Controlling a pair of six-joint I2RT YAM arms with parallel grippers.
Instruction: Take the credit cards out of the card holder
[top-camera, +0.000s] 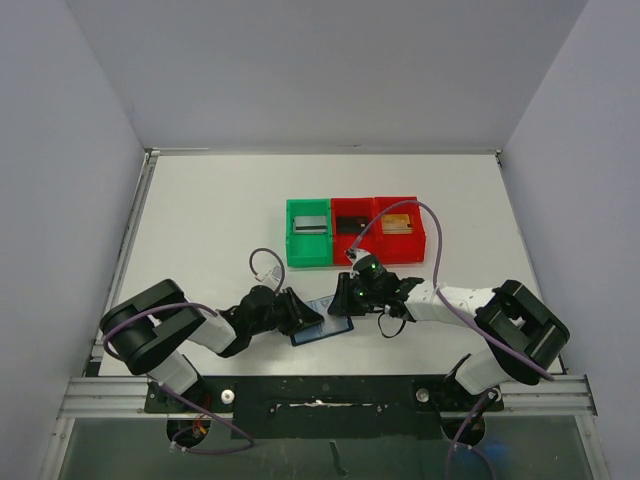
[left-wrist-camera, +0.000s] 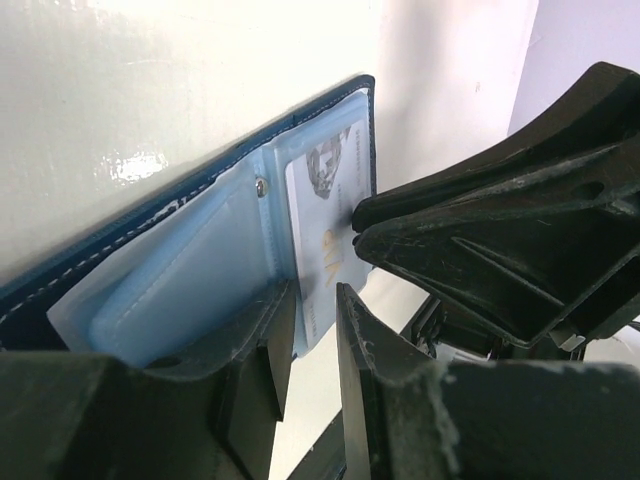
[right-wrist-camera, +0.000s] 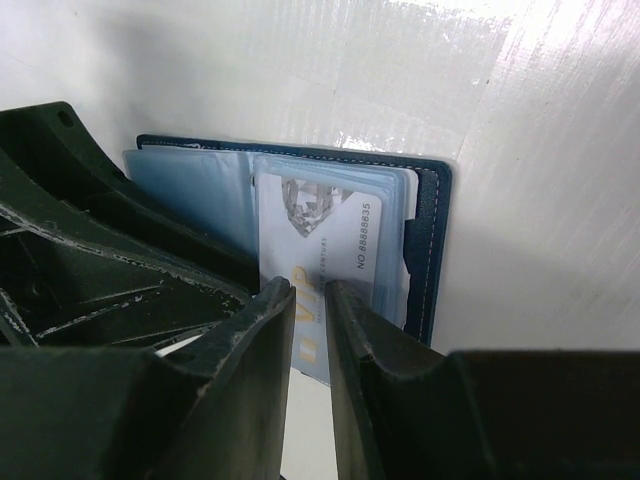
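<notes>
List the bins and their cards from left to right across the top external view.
Green bin with a silver-grey card → middle red bin with a black card → right red bin with a gold-tan card.

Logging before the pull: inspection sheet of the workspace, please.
surface: white table, glossy.
job's things: card holder lies open near the arms, white card in its pocket; silver card in green bin; black card and gold card in red bins.
clutter: nothing seen.
grippers: left gripper part open at card holder's sleeve edge; right gripper part open over white card.
cables: purple cable arcs over the red bins.
surroundings: grey walls on three sides.
</notes>
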